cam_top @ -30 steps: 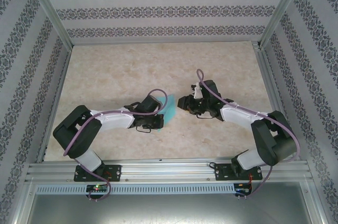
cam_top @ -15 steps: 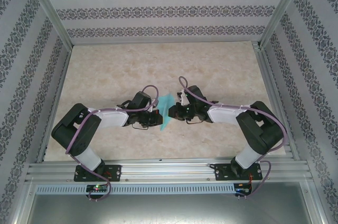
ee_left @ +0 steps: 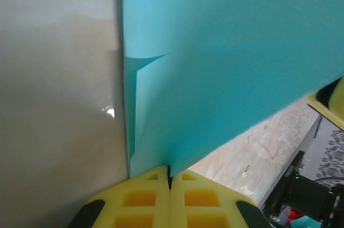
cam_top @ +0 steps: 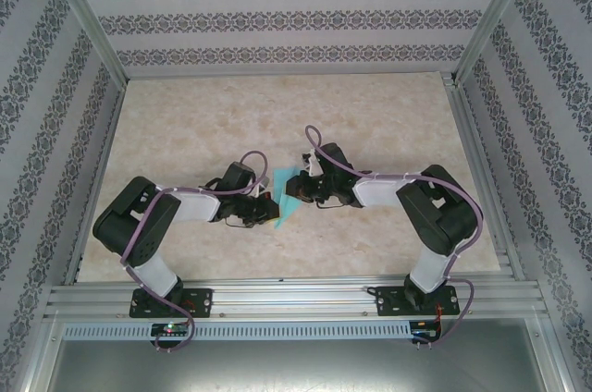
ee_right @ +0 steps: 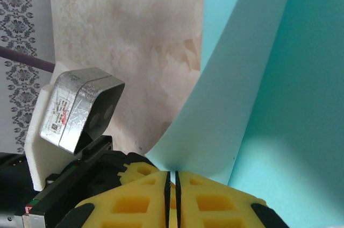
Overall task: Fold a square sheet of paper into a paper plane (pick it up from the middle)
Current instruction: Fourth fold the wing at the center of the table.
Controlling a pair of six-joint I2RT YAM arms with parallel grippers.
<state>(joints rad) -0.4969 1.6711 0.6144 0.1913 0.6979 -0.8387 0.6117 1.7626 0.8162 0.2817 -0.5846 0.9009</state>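
Your left gripper [ee_left: 170, 178] clamps the paper, your right gripper [ee_right: 173, 177] does not; pull hard and you may tear or crumple it.

A beige marbled desk [cam_top: 277, 115] sits inside walls [cam_top: 277, 13] of striped floral wallpaper, with a metal rail [cam_top: 296, 298] along its near edge.

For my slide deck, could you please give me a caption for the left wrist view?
Left gripper shut on the edge of the turquoise sheet of paper, marbled table behind.
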